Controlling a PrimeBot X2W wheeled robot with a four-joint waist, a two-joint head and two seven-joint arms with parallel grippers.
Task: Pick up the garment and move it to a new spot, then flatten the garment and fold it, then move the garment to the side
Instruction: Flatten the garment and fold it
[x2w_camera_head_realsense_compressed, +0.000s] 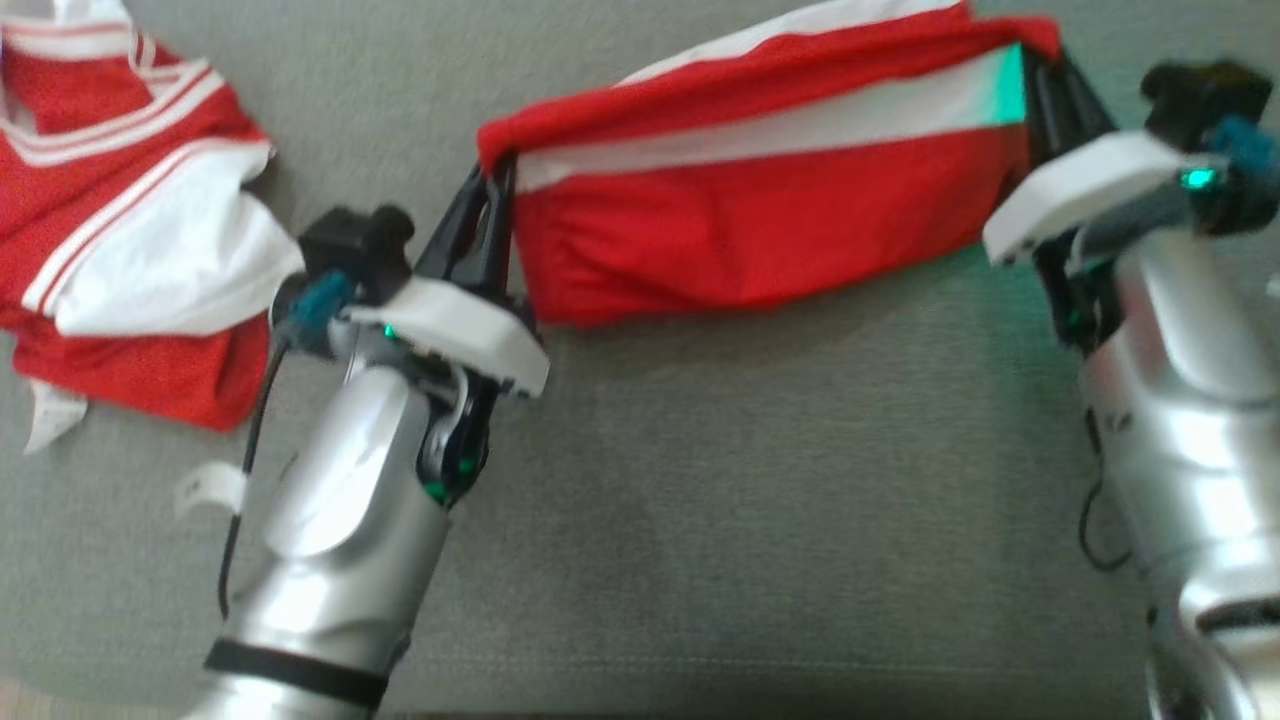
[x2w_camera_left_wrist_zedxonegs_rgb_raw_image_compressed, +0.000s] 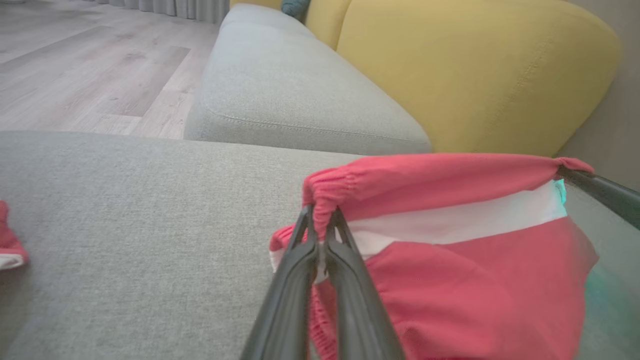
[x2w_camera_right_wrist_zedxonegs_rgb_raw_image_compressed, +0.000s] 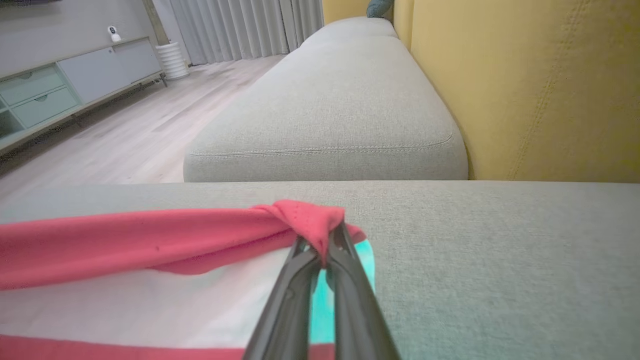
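Note:
The garment (x2w_camera_head_realsense_compressed: 760, 210) is red with a white stripe and hangs stretched between my two grippers above the grey cushion. My left gripper (x2w_camera_head_realsense_compressed: 495, 175) is shut on its left corner, a gathered red hem (x2w_camera_left_wrist_zedxonegs_rgb_raw_image_compressed: 325, 192). On the right, my right gripper (x2w_camera_head_realsense_compressed: 1035, 60) is shut on the other corner; in the right wrist view the dark fingers (x2w_camera_right_wrist_zedxonegs_rgb_raw_image_compressed: 345, 250) pinch a bunched red fold (x2w_camera_right_wrist_zedxonegs_rgb_raw_image_compressed: 310, 217). Its lower edge hangs close above the cushion. In the left wrist view the right gripper's dark finger (x2w_camera_left_wrist_zedxonegs_rgb_raw_image_compressed: 605, 192) shows at the garment's far end.
A second red and white garment (x2w_camera_head_realsense_compressed: 120, 220) lies crumpled at the cushion's left, near my left forearm. The grey seat (x2w_camera_head_realsense_compressed: 760, 500) spreads wide below the held cloth. A yellow backrest (x2w_camera_left_wrist_zedxonegs_rgb_raw_image_compressed: 475, 75) stands behind, another grey cushion (x2w_camera_right_wrist_zedxonegs_rgb_raw_image_compressed: 330, 110) beyond, and wooden floor (x2w_camera_left_wrist_zedxonegs_rgb_raw_image_compressed: 75, 65) past the seat's edge.

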